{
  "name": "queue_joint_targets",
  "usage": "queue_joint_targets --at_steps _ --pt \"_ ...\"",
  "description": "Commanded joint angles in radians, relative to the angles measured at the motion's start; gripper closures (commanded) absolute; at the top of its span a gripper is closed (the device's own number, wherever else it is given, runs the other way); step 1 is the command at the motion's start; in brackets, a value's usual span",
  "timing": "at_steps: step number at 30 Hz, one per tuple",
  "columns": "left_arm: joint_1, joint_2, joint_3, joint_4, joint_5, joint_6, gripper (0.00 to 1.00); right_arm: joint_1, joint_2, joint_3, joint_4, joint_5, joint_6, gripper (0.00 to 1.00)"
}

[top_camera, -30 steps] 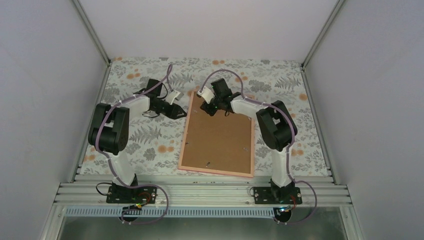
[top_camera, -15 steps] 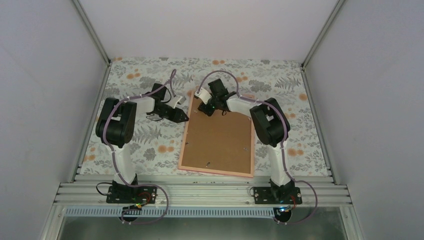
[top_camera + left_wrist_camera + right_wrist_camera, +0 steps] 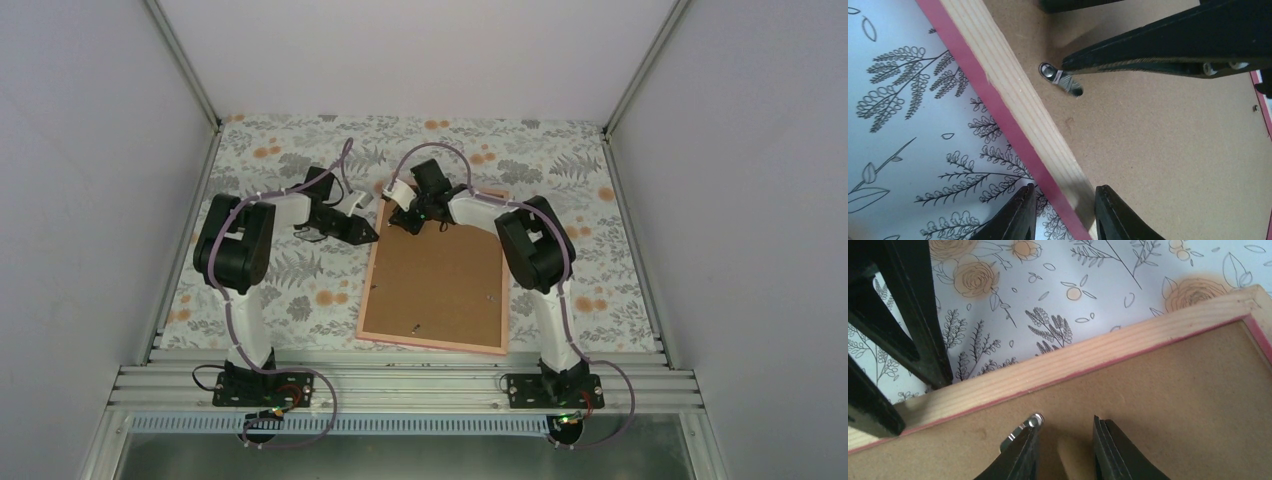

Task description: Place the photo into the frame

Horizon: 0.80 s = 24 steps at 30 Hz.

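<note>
A floral-printed cloth [image 3: 270, 290] covers the table. On it, the frame [image 3: 430, 342] lies flat with its back up, its bare wooden rails edged in bright pink. The far end of the frame lies under the two grippers and the rest stretches back toward the arm bases. A brown backing board [image 3: 435, 275] fills the frame from rail to rail. The left gripper [image 3: 1065, 189] sits at the frame's left rail near the far corner. Its fingers [image 3: 1020, 212] are parted a little wider than the rail and straddle it, one over the cloth and the other over the board. Whether they touch the wood cannot be told, and they grip nothing. The right gripper [image 3: 1066, 422] points down at the board just inside the left rail, close to the left gripper. Its fingers [image 3: 1110, 450] are narrowly apart with only bare board between them, and they hold nothing. A small metal turn tab [image 3: 1020, 430] lies on the board right against the tip of one right finger, outside the gap. In the left wrist view the same tab [image 3: 1060, 78] shows at that fingertip, just inside the rail.
</note>
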State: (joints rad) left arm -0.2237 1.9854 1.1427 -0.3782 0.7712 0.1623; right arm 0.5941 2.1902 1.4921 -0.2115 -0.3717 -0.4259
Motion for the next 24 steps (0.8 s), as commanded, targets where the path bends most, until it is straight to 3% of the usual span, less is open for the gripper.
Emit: queue_joint_targets --at_steps 1,10,24 --pt "-0.018 0.024 0.006 0.005 -0.004 -0.001 0.7 0.04 0.064 -0.001 -0.071 -0.018 0.004 0.72" --pt "-0.023 0.014 -0.015 0.009 0.006 0.003 0.71 0.052 0.097 0.013 -0.064 0.007 0.02 0.73" --pt "-0.036 -0.003 -0.048 0.018 0.025 0.008 0.76 0.059 0.111 -0.016 0.018 0.206 0.175 0.8"
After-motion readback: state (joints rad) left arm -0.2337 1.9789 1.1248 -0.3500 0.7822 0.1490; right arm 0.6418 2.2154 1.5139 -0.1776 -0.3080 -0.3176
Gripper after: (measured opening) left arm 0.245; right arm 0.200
